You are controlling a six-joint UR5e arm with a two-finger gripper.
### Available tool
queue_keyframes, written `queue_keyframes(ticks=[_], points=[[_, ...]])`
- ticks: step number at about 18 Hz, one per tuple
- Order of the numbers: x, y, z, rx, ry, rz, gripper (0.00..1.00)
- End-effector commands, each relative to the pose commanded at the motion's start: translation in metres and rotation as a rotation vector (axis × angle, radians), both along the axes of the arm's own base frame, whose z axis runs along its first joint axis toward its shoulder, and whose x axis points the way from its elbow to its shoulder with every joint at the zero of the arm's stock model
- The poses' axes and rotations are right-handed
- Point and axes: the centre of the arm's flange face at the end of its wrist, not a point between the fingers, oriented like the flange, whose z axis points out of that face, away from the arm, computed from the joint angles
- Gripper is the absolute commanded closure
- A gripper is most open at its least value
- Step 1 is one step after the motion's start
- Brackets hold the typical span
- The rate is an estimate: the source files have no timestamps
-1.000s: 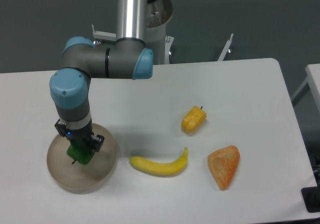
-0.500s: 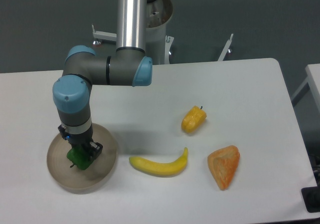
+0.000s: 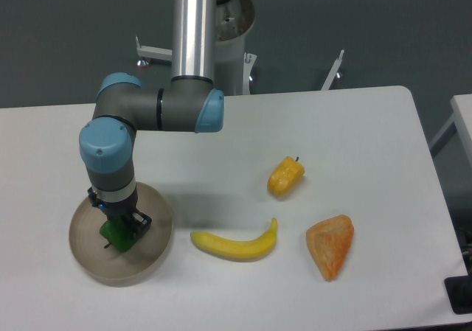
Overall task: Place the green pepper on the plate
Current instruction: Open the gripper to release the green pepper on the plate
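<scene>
The gripper [image 3: 119, 228] is reaching straight down over the plate [image 3: 151, 253] at the table's [image 3: 354, 132] near left, its fingers clamped on the green pepper [image 3: 114, 235], which is sitting low over the plate's middle. A banana [image 3: 234, 244], a yellow pepper [image 3: 285, 176] and an orange wedge [image 3: 330, 245] are lying well apart to the right.

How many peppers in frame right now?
2. The green pepper sits over the plate at the left, under the gripper. The yellow-orange pepper lies on the table right of centre, above the banana. None appears hidden.
</scene>
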Motion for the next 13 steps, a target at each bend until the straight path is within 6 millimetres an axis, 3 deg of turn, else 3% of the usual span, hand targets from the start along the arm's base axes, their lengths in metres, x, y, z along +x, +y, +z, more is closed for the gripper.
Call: queue_keyframes(ticks=[10, 13], points=[[-0.0003, -0.0001, 0.0000, -0.001, 0.003, 0.002, 0.56], [0.0000, -0.0005, 0.0020, 0.001, 0.002, 0.002, 0.49]])
